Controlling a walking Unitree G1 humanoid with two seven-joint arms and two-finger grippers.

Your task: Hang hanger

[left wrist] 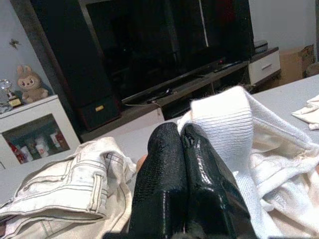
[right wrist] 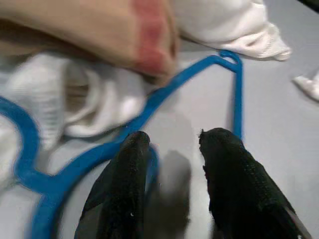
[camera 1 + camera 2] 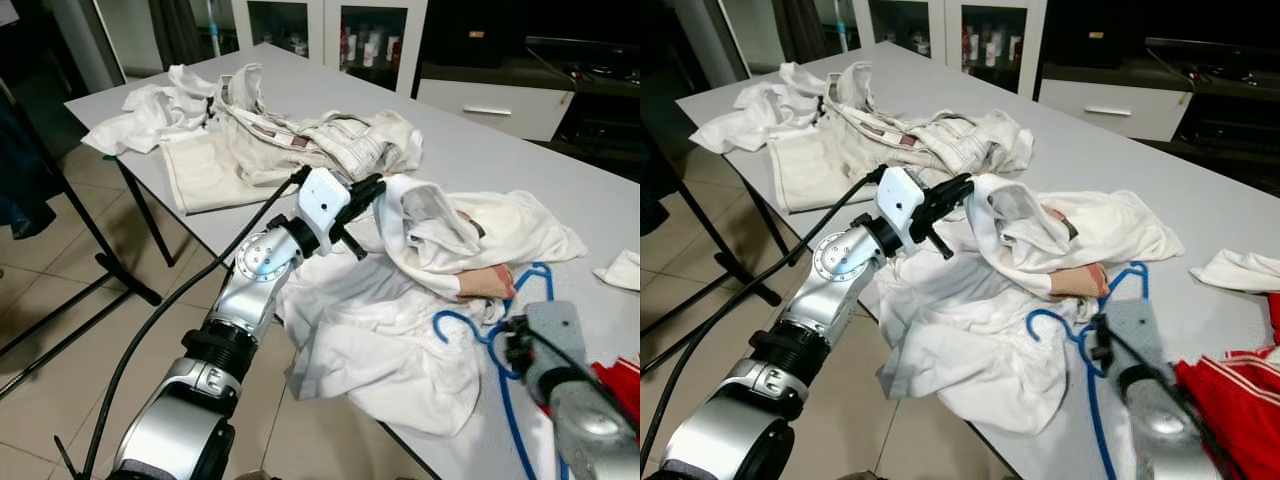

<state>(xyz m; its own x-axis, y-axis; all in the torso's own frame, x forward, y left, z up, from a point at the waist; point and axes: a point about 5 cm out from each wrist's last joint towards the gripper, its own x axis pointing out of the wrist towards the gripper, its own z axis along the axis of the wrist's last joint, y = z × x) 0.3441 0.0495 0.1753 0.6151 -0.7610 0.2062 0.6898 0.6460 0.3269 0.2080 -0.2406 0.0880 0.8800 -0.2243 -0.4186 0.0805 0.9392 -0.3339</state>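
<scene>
A blue plastic hanger lies on the grey table, partly under a white garment and a peach cloth. My right gripper is low over the hanger's near arm. It is open, and in the right wrist view the hanger's blue bar runs against one finger. My left gripper reaches over the table's near edge and is shut on the white garment's raised ribbed edge, holding that fold up off the table.
Cream trousers and more white clothes cover the table's far left. A red garment lies at the near right and a small white cloth at the right edge. A black rack leg stands on the tiled floor to the left.
</scene>
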